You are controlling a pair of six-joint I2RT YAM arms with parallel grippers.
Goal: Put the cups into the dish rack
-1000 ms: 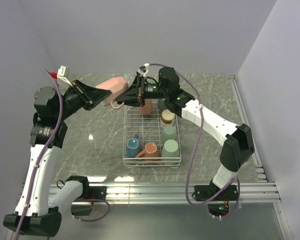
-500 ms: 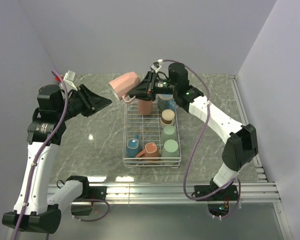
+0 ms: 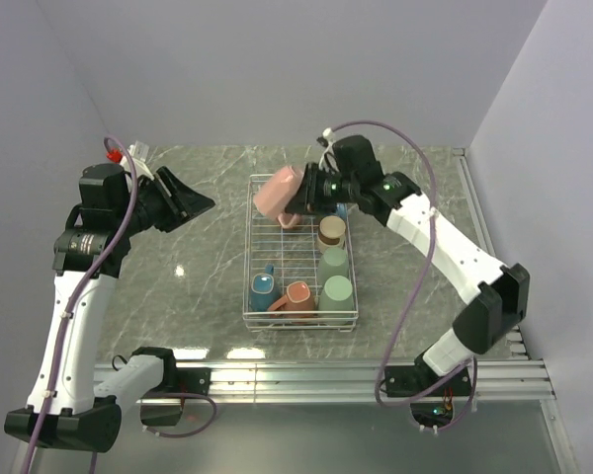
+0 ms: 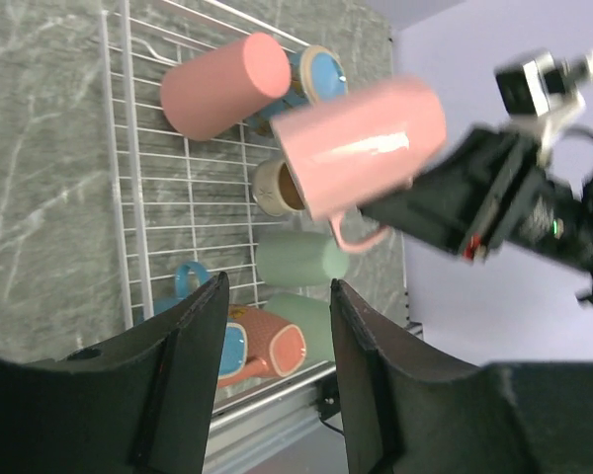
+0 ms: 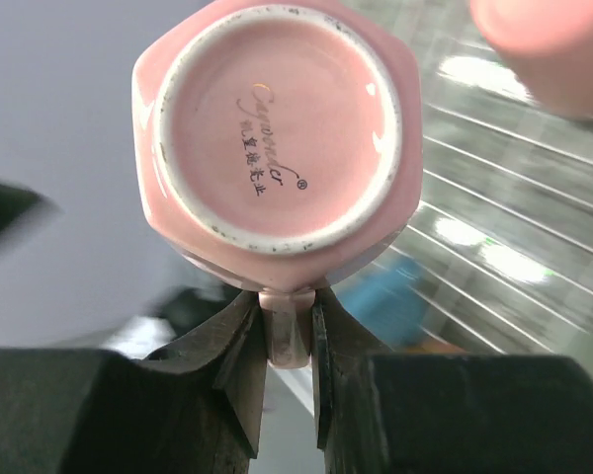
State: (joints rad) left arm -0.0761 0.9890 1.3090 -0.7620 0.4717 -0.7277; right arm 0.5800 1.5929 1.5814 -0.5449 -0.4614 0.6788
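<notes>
a grey marble-patterned tabletop (image 3: 198, 286) fills the middle. a silver aluminium rail (image 3: 306, 380) runs along its 6 o'clock edge. plain pale lavender walls (image 3: 277, 69) stand from 9 round to 3 o'clock.

Blurred: second pink mug (image 5: 549, 44), cut by upper-right corner; blue mug (image 5: 400, 306), partly hidden behind held mug (image 5: 277, 128).
</notes>
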